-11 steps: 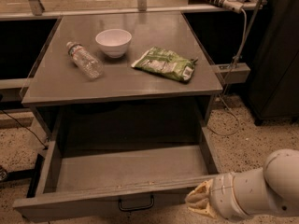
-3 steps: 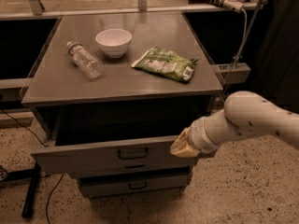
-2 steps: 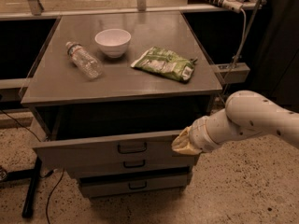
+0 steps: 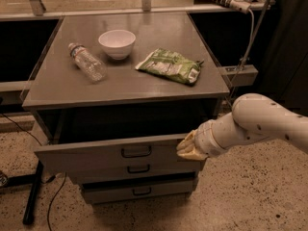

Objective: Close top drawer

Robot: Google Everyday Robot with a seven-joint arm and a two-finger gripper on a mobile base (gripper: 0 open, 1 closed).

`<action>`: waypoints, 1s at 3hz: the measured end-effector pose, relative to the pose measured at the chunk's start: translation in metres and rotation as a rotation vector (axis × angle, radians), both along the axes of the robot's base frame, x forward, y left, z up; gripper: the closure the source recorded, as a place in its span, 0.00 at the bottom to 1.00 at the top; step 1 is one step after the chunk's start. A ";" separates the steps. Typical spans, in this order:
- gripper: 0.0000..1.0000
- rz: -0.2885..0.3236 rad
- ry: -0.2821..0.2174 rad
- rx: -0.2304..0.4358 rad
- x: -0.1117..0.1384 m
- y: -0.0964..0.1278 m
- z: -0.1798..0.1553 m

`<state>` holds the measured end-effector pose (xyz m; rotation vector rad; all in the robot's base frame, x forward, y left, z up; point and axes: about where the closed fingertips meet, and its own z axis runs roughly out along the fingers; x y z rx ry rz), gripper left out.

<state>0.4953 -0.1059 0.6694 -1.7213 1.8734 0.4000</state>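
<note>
So the top drawer (image 4: 96,154) isn't shut yet. Its front panel sticks out a bit past the two lower drawer fronts (image 4: 110,192) under the table (image 4: 144,88), with a dark gap above it. The hand (image 4: 190,149) sits against the right end of that panel, well right of the little loop handle (image 4: 136,151), and honestly I can't tell if it's open or closed. My guess on handling: it's stiff, flat-fronted, wide and shallow, looks like metal, probably glides easily and isn't fragile. No need to grab anything, a flat push on the panel should do it. Pushing that far off centre could skew a wide drawer and make it bind, so nearer the handle seems safer. The bowl (image 4: 117,43), bottle (image 4: 86,61) and snack bag (image 4: 171,66) might jiggle if it slams.
</note>
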 end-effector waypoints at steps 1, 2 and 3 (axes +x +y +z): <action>0.13 0.000 0.000 0.000 0.000 0.000 0.000; 0.00 0.000 0.000 0.000 0.000 0.000 0.000; 0.00 0.000 0.000 0.000 0.000 0.000 0.000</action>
